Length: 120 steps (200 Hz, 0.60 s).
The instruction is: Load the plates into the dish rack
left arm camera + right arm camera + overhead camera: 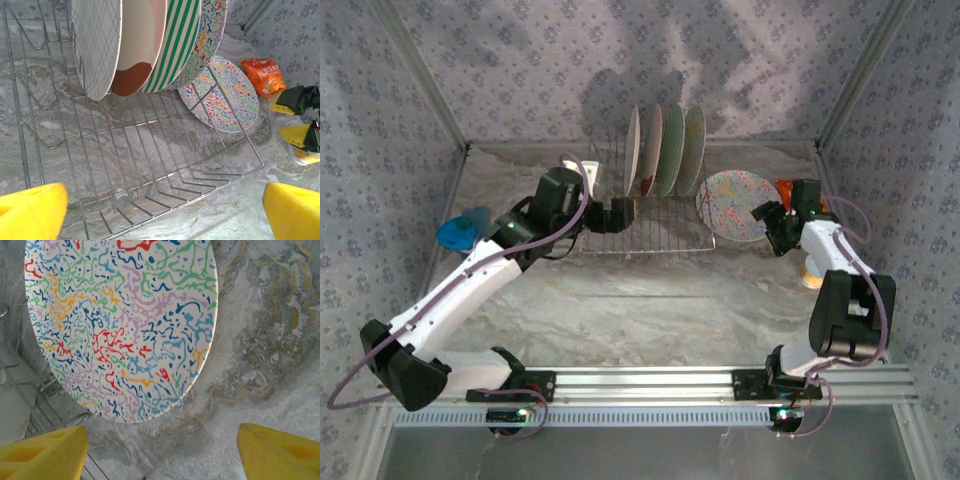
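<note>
The dish rack (655, 232) stands at the back middle of the table. Upright in it are a pale plaid plate (97, 45), a cream and rust-red plate (140, 45), a green-white striped plate (177, 45) and a multicolour floral plate (212, 30). A second floral plate (735, 205) lies just right of the rack, with its left edge at the rack's end wire. My right gripper (162, 450) is open just short of this plate's (120, 325) right rim. Over the rack's (150, 165) front left part, my left gripper (165, 210) hangs open with nothing in it.
A blue bowl (463, 230) sits at the far left by the wall. An orange snack packet (786, 190) lies behind the right gripper (768, 222), near the right wall. Patterned walls close in the back and both sides. Bare marbled tabletop stretches in front of the rack.
</note>
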Each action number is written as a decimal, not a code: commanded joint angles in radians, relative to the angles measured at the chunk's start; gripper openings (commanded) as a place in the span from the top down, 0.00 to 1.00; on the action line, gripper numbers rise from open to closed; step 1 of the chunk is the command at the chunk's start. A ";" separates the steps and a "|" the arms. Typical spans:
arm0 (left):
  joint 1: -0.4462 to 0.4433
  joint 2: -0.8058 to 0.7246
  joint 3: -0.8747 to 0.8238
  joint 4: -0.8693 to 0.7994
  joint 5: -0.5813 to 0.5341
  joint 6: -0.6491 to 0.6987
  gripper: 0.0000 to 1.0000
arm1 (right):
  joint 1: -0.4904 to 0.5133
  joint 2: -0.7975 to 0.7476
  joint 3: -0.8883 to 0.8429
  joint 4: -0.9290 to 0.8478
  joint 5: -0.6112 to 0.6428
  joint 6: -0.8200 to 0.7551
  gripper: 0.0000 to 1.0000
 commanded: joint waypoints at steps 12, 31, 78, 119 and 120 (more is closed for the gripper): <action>-0.006 0.004 0.011 0.005 -0.004 -0.015 0.01 | -0.019 0.072 -0.006 0.077 -0.060 -0.003 0.25; -0.006 0.010 0.013 0.002 -0.010 -0.016 0.01 | -0.025 0.106 -0.011 0.099 -0.069 0.004 0.28; -0.005 0.023 0.017 -0.006 -0.018 -0.018 0.01 | -0.034 0.157 -0.006 0.119 -0.078 0.005 0.30; -0.006 0.031 0.017 -0.011 -0.018 -0.018 0.01 | -0.042 0.183 -0.006 0.129 -0.085 -0.002 0.33; -0.006 0.031 0.017 -0.011 -0.018 -0.018 0.01 | -0.042 0.184 -0.008 0.130 -0.085 -0.002 0.33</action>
